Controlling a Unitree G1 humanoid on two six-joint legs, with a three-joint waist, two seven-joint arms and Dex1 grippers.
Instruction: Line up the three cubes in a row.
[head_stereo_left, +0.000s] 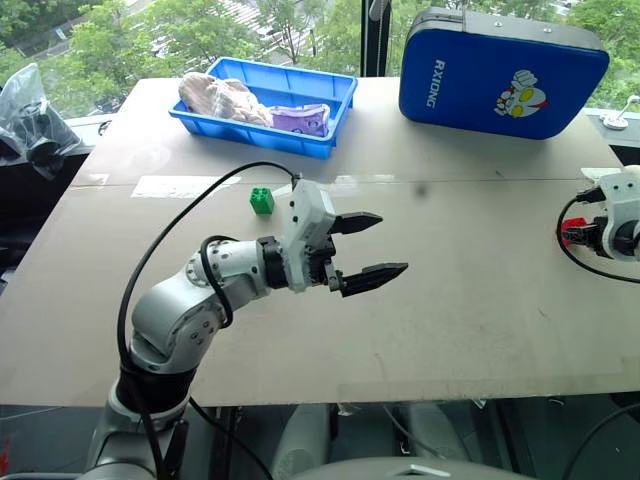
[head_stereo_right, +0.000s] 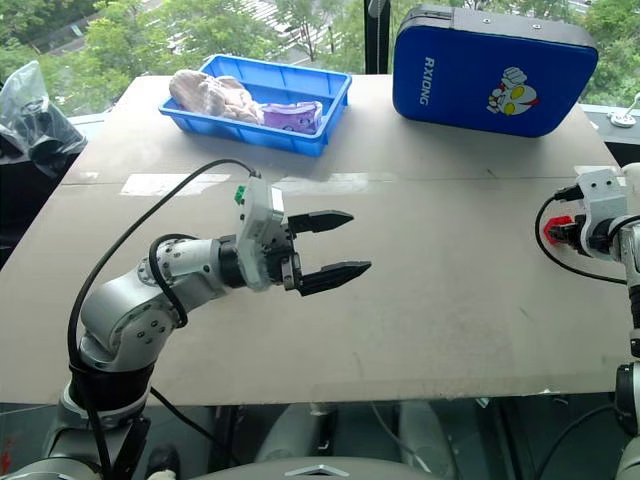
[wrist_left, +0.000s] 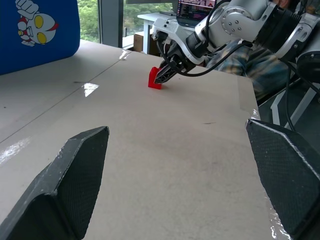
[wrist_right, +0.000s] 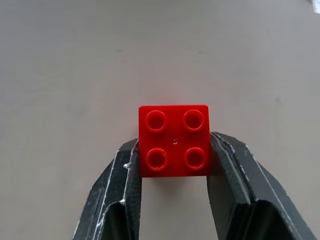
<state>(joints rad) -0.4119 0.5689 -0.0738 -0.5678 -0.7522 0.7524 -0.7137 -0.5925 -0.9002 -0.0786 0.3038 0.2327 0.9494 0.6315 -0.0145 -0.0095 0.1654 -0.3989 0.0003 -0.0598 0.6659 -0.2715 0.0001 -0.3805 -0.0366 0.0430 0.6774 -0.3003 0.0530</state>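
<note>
1. At the far right edge of the worktop (head_stereo_left: 450, 300), the right gripper (wrist_right: 174, 165) has its jaws pinching the red cube (wrist_right: 174, 140), one finger on each side face, studs facing up.
2. The red cube is held above the worktop surface, close to its right-hand border and well apart from everything else.
3. The green cube (head_stereo_left: 262, 200) sits left of centre, just behind the left gripper (head_stereo_left: 368, 247) and nearer the blue tray (head_stereo_left: 335, 110) at the back.
4. The left gripper hangs above the middle of the worktop, pointing right, jaws spread wide and empty.
5. I cannot see the yellow cube from here.
6. What the next move turns on, as I judge it: the green cube lies well to the left of the held red one, across the open worktop, so the right arm would have to carry its cube leftward toward it. The left arm is much nearer the green cube.
</note>
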